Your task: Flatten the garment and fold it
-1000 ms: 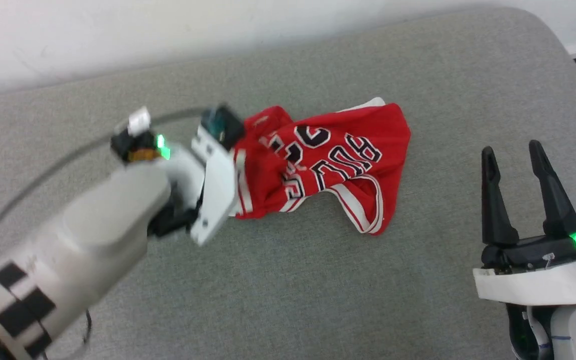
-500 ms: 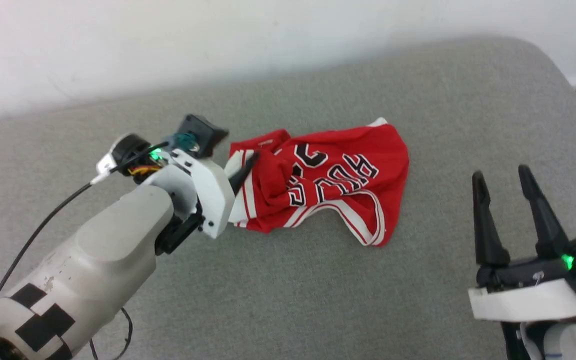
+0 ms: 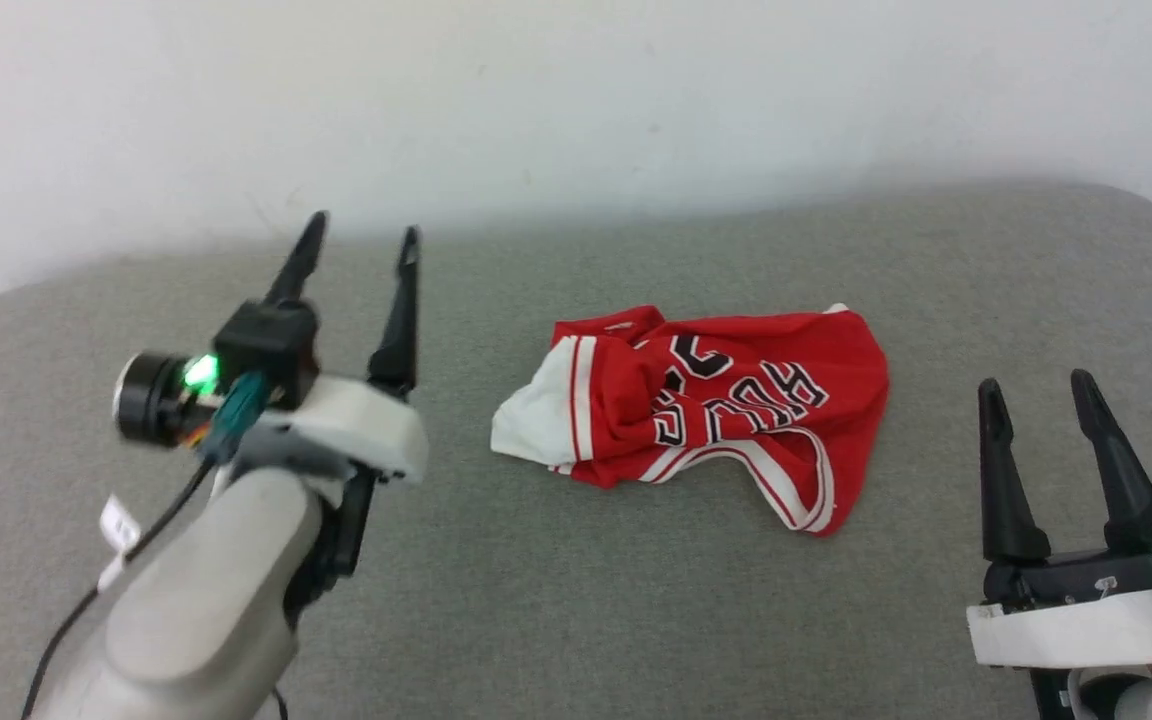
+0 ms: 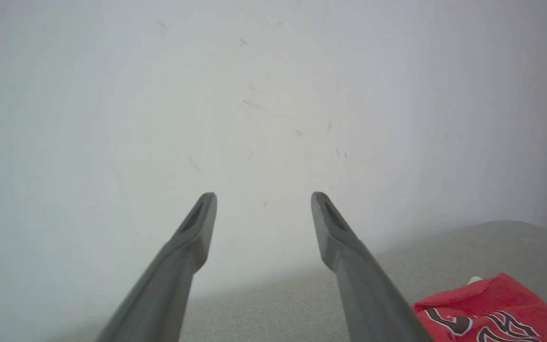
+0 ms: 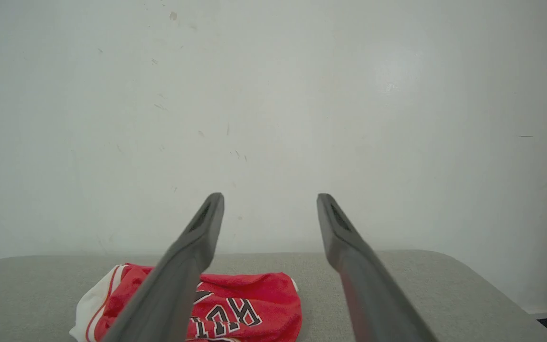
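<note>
Garment [image 3: 716,410] is lying crumpled on table [image 3: 576,600], lettering up, untouched. Left gripper [image 3: 365,224] and right gripper [image 3: 1033,380] are hovering either side of it, jaws spread wide, left gripper drawing up and away from the garment.

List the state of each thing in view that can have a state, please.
garment: crumpled in a heap on the grey padded surface, lettering side up, not flattened, not folded, touched by no tool.
left tool: open, empty, apart from the garment.
right tool: open, empty, apart from the garment.
</note>
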Controlling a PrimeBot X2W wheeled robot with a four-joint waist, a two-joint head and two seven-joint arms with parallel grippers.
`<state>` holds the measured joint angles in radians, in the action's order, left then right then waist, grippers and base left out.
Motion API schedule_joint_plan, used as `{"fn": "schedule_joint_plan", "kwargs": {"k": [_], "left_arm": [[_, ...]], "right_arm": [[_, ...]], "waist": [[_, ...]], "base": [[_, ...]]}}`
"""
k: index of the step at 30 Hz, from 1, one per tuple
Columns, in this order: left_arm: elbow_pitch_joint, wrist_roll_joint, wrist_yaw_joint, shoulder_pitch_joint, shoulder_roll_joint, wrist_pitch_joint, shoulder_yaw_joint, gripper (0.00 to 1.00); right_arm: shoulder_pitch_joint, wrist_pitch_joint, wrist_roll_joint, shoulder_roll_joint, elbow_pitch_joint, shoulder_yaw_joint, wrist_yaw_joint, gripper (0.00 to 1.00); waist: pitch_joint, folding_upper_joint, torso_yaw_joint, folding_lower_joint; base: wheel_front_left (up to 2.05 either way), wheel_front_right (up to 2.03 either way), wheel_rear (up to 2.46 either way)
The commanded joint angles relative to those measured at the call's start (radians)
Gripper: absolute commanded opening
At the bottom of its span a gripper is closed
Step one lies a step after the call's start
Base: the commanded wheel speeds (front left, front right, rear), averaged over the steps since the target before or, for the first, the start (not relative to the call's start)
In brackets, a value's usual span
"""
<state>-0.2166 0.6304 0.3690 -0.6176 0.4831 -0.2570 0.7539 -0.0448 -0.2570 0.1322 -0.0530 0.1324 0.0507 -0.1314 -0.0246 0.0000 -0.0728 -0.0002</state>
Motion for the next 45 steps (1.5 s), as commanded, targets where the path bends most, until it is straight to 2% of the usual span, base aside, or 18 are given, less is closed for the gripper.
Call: {"fn": "schedule_joint_plan", "kwargs": {"k": [1,4,9,12,20,26,30,45], "left_arm": [[0.055,-0.053,0.035,0.104,-0.006,-0.004,-0.084,1.0],[0.126,-0.134,0.049,0.23,-0.038,-0.004,-0.215,1.0],[0.172,-0.241,0.028,0.406,-0.119,-0.005,-0.385,1.0],[0.171,-0.277,0.005,0.461,-0.153,-0.005,-0.439,1.0],[0.216,-0.408,-0.129,0.616,-0.276,-0.005,-0.601,1.0],[0.218,-0.485,-0.216,0.679,-0.339,-0.005,-0.665,1.0],[0.206,-0.517,-0.248,0.689,-0.368,-0.005,-0.696,1.0],[0.168,-0.576,-0.301,0.701,-0.407,-0.005,-0.752,1.0]], "right_arm": [[-0.009,-0.005,-0.002,0.003,0.006,0.006,0.001,1.0],[-0.01,-0.005,0.001,0.003,0.005,0.018,0.001,1.0],[-0.008,-0.005,0.01,0.003,-0.005,0.025,0.001,1.0],[-0.01,-0.005,0.018,0.003,-0.011,0.028,0.001,1.0],[-0.03,-0.005,0.068,0.003,-0.047,0.023,0.001,1.0],[-0.05,-0.005,0.069,0.003,-0.08,0.006,0.001,1.0],[-0.055,-0.005,0.058,0.003,-0.088,-0.001,0.001,1.0],[-0.065,-0.005,0.019,0.003,-0.131,-0.017,0.001,1.0]], "waist": [[0.014,0.0,0.036,0.0002],[0.011,0.0,0.055,0.0002],[0.015,0.0,0.071,0.0002],[0.019,0.0,0.075,0.0002],[0.037,0.0,0.081,0.0002],[0.046,0.0,0.091,0.0002],[0.049,0.0,0.095,0.0002],[0.06,0.0,0.095,0.0002]], "base": [[0.0,0.0,0.0],[0.0,0.0,0.0],[0.0,0.0,0.0],[0.0,0.0,0.0],[0.0,0.0,0.0],[0.0,0.0,0.0],[0.0,0.0,0.0],[0.0,0.0,0.0]]}}
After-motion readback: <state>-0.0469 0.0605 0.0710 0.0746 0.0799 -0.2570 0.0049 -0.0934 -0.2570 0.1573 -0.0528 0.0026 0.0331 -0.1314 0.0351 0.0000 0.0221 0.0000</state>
